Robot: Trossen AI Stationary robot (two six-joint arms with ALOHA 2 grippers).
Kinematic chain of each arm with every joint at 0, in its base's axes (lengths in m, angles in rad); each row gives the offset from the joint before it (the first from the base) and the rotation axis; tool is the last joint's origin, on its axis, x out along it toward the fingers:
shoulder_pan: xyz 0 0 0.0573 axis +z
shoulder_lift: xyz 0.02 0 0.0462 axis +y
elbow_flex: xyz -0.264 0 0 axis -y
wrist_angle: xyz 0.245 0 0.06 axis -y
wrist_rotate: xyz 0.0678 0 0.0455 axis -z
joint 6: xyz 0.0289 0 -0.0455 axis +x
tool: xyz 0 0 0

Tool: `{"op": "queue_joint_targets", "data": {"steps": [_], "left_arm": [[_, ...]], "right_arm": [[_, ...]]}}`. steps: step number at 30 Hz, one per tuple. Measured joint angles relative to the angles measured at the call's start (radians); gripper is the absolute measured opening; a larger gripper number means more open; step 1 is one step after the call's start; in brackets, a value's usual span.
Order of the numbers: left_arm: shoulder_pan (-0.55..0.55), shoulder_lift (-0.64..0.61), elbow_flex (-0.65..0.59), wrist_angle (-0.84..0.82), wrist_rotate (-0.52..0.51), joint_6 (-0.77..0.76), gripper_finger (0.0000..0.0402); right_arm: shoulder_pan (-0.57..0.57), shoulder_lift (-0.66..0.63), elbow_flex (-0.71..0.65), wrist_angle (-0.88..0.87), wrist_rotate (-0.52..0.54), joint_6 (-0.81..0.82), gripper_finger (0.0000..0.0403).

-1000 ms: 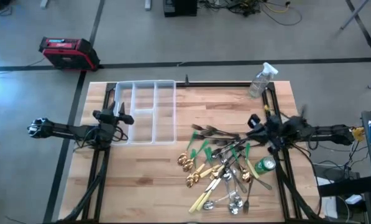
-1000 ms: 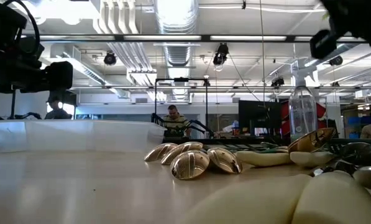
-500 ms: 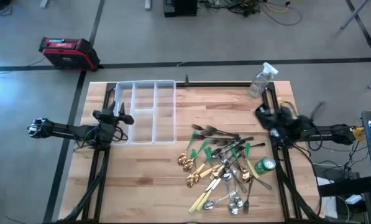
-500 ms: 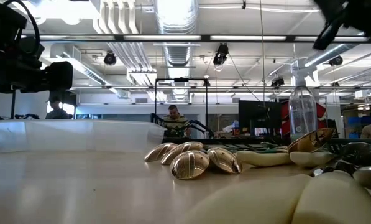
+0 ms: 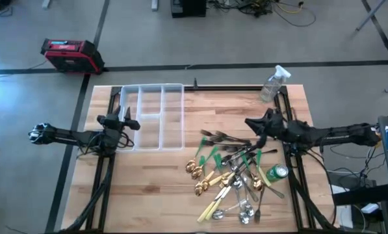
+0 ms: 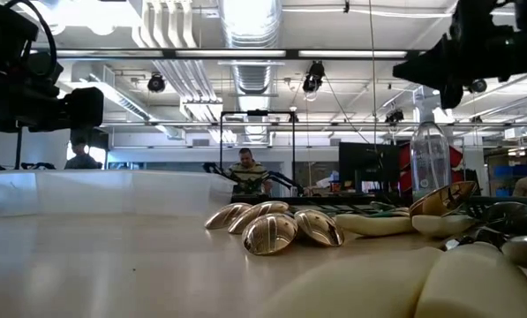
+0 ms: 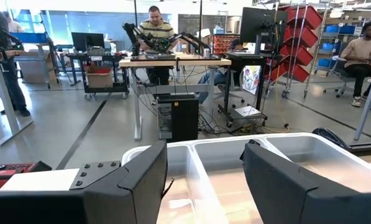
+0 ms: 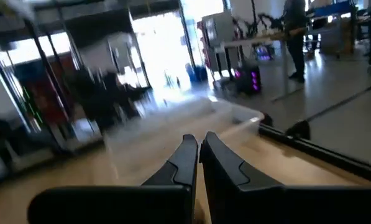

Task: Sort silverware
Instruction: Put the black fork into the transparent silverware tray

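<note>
On your wooden table (image 5: 148,188) the silverware (image 5: 232,175) is lying piled at the right-front, beside a green can (image 5: 276,171). Your right claw (image 5: 253,125) is hovering just beyond the pile's far edge, fingers (image 8: 186,163) pressed together, holding nothing. Left claw (image 5: 132,121) is waiting over the clear tray (image 5: 151,117), fingers spread.

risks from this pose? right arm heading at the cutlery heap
1. The silverware lies in a tangled, overlapping heap, so a pick may drag neighbours or lift two pieces.
2. The green can lies against the heap's right edge and the spray bottle stands near the right arm; either could get knocked.
3. The right tool looks shut in its wrist view, so it must open before descending. The left tool waits open at the tray.
</note>
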Motion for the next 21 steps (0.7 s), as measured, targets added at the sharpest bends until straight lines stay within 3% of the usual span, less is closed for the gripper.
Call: {"op": "queue_joint_targets", "data": {"steps": [6, 11, 16, 19, 21], "left_arm": [[0.000, 0.000, 0.000, 0.000, 0.000, 0.000, 0.0184], [0.000, 0.000, 0.000, 0.000, 0.000, 0.000, 0.0184], [0.000, 0.000, 0.000, 0.000, 0.000, 0.000, 0.0189], [0.000, 0.000, 0.000, 0.000, 0.000, 0.000, 0.0193], [0.000, 0.000, 0.000, 0.000, 0.000, 0.000, 0.0195]], "right_arm": [[0.000, 0.161, 0.150, -0.143, 0.001, 0.037, 0.0009], [-0.005, 0.318, 0.265, -0.152, 0.022, -0.019, 0.0009], [-0.092, 0.532, 0.349, -0.152, 0.085, -0.055, 0.0009], [-0.163, 0.692, 0.413, -0.155, 0.062, 0.047, 0.0008], [-0.203, 0.787, 0.464, -0.184, -0.027, 0.111, 0.0009]]}}
